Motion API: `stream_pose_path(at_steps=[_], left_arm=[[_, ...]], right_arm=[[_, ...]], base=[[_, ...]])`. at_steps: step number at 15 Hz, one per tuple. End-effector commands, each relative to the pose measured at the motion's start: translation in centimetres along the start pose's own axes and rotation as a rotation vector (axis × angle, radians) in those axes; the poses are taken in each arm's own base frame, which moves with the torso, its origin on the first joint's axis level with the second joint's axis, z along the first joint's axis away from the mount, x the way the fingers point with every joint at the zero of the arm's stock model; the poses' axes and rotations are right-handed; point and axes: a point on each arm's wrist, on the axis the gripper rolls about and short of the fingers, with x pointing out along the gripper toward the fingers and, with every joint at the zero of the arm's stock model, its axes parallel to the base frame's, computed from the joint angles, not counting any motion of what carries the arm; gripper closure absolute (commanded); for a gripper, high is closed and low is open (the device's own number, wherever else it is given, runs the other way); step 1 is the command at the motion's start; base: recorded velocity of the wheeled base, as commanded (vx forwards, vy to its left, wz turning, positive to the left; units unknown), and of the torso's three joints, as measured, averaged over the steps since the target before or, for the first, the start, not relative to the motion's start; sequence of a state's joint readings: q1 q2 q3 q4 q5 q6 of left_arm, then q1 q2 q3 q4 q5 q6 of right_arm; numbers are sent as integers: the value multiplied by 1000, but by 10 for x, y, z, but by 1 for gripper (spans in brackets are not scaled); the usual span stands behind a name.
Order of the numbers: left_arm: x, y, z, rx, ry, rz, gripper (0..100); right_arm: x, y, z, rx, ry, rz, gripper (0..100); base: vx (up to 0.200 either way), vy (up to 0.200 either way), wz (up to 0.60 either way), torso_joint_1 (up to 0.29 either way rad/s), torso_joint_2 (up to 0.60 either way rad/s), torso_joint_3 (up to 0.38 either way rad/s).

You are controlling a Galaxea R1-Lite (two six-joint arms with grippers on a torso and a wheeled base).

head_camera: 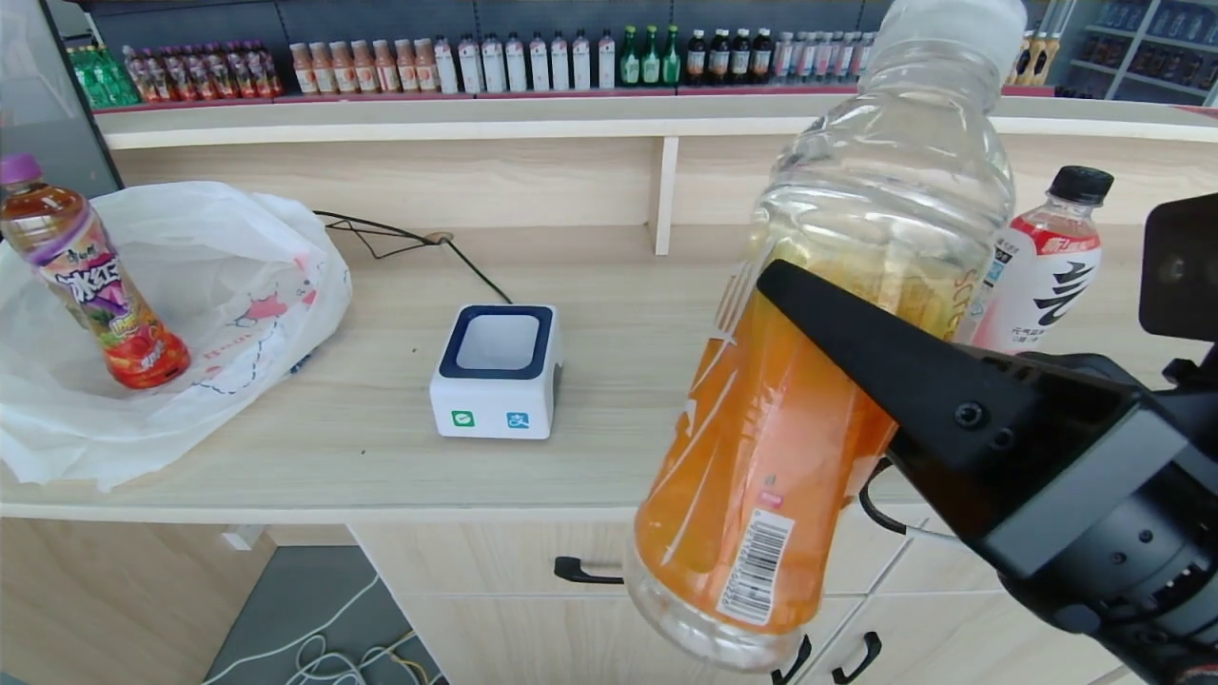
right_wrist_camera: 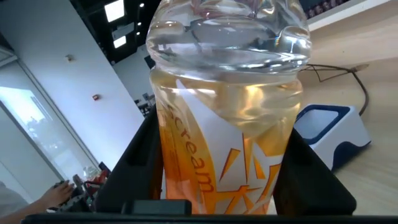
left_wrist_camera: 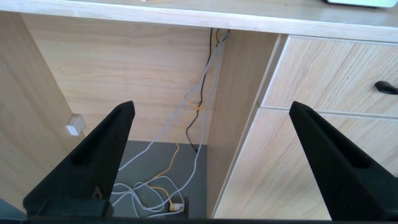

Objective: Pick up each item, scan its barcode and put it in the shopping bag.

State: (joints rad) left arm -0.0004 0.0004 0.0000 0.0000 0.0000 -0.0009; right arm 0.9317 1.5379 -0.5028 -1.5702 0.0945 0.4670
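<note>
Right tool (right_wrist_camera: 221, 134) grips orange bottle (head_camera: 761, 457), apparently over counter (head_camera: 381, 471) edge; left tool (left_wrist_camera: 211, 107) open, lower.

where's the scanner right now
In the head view the scanner sits on the counter near its middle, between the shopping bag on the robot's left and the orange bottle held in the right gripper.

Scanner (head_camera: 495, 369) sitting on counter (head_camera: 618, 428); bag (head_camera: 219, 314) lying left of it, tea bottle (head_camera: 90, 276) standing inside; capped bottle (head_camera: 1047, 276) standing right, behind tilted bottle (head_camera: 790, 409).
</note>
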Motion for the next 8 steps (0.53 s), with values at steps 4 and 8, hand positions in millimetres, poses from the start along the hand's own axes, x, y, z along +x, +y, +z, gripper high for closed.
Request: stream_pose_path(at_steps=[4, 8], left_arm=[[0, 0, 0, 1, 0, 0, 0], [0, 0, 0, -1, 0, 0, 0]], right_arm=[[11, -2, -3, 4, 0, 1, 100], [9, -2, -3, 6, 5, 0, 100]], base=[[0, 0, 0, 0, 0, 0], [0, 0, 0, 0, 0, 0]])
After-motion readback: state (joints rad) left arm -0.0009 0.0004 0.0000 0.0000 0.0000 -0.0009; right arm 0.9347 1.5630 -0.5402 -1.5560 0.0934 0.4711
